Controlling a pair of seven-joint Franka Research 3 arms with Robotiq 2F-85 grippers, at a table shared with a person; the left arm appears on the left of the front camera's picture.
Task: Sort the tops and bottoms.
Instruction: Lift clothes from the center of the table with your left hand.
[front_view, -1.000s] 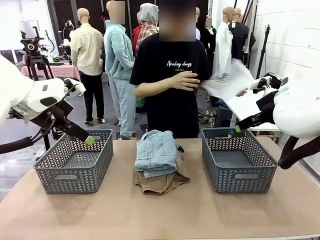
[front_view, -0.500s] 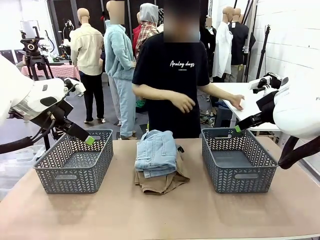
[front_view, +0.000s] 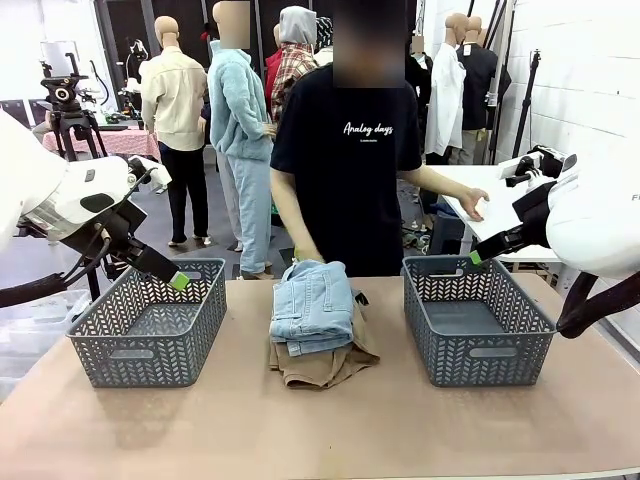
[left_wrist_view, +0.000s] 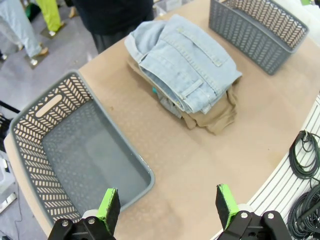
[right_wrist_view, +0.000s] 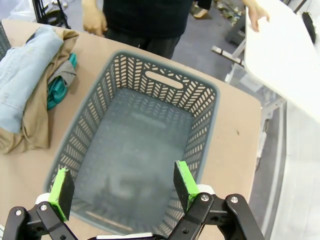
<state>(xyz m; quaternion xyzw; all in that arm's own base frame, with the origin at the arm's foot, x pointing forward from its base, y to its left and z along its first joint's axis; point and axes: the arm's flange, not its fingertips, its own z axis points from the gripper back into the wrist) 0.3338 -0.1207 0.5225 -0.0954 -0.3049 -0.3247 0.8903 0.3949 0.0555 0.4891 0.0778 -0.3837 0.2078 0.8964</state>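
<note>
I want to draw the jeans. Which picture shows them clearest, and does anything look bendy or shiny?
Left wrist view: the jeans are sharpest, seams plain. Front view: even light, only soft shadows beside the left basket and right basket. Right wrist view: the right basket's floor has a dull sheen and its rim looks bowed.

Printed in white cursive across the chest of the person's black short-sleeved T-shirt: "Analog days". Directly beneath, one smaller white line, too small to read. On the white casing of the right robot arm, at the picture's right edge, dark lettering beginning "F", cut off by the frame.
</note>
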